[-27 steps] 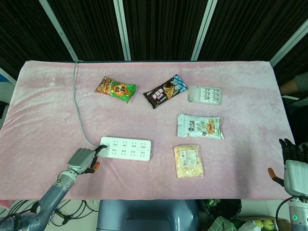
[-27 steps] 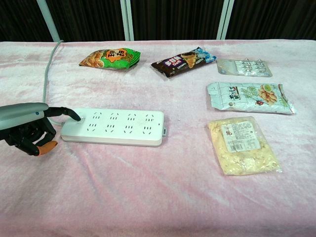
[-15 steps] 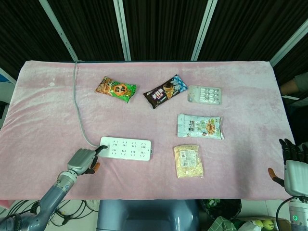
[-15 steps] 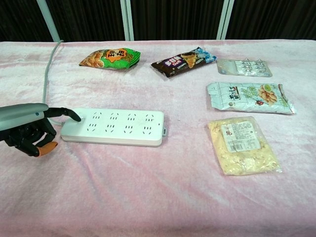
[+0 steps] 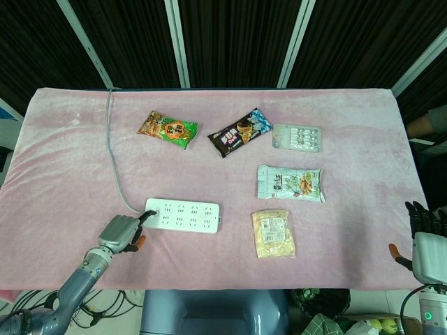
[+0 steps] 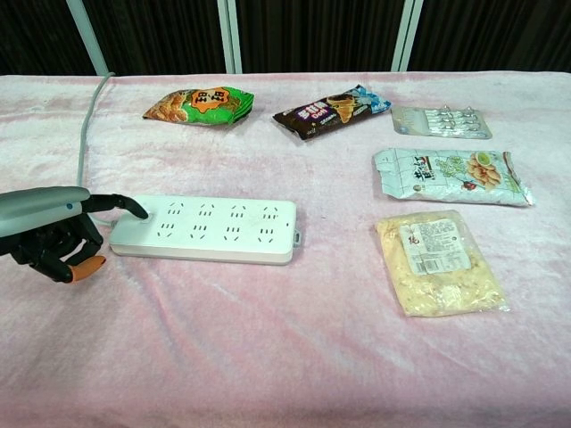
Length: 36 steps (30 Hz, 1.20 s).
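Observation:
A white power strip (image 5: 184, 215) (image 6: 207, 229) lies on the pink cloth near the front left, its grey cable (image 5: 112, 152) running to the back edge. My left hand (image 5: 120, 232) (image 6: 55, 234) is at the strip's left end. One finger is stretched out with its tip on the strip's left end, while the others are curled in, holding nothing. My right hand (image 5: 423, 237) hangs off the table's right front corner, fingers apart, touching nothing. It shows only in the head view.
Several snack packs lie on the cloth (image 5: 63, 167): a green-orange bag (image 5: 167, 130), a dark wrapper (image 5: 239, 132), a blister pack (image 5: 297, 137), a white-green pouch (image 5: 289, 183) and a clear yellow pack (image 5: 273, 234).

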{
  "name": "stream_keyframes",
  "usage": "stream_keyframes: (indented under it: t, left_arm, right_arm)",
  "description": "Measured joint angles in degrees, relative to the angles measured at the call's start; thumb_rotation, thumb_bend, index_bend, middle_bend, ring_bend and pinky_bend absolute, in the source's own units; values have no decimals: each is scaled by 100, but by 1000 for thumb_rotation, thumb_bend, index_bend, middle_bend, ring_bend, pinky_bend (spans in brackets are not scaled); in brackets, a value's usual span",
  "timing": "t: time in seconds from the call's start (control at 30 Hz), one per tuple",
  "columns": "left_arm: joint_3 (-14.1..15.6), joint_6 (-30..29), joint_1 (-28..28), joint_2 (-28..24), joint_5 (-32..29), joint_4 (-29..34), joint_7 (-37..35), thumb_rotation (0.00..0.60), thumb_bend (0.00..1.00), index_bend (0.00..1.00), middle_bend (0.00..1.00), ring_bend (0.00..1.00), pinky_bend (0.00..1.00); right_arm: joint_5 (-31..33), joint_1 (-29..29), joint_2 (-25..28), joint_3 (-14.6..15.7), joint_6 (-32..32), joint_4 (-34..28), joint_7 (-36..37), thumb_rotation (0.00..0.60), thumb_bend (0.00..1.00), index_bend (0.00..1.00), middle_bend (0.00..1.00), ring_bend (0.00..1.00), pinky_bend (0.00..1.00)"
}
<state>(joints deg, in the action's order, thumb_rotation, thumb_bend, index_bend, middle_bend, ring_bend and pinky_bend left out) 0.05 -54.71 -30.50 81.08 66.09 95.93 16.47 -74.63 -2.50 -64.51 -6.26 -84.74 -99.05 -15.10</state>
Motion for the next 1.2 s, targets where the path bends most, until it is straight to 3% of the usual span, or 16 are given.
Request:
stream_keyframes:
  t: [0.97, 1.07, 1.2]
  left_arm:
    - [85, 119, -60, 47, -141, -101, 203, 600, 476, 155, 743, 756, 809]
    - [54, -239, 17, -30, 120, 58, 212, 600, 368, 155, 627, 635, 687]
    - [0, -1182, 259, -165, 658, 297, 291, 600, 212, 156, 312, 246, 325]
  right_arm:
    - [-92, -8, -8, 4, -50, 33, 23, 600, 158, 115, 77, 125, 40]
    - [-97, -7, -15, 5, -52, 37, 28, 600, 158, 115, 77, 126, 40]
    - [-115, -9, -27, 18, -48, 44, 12, 600, 157, 115, 76, 125, 40]
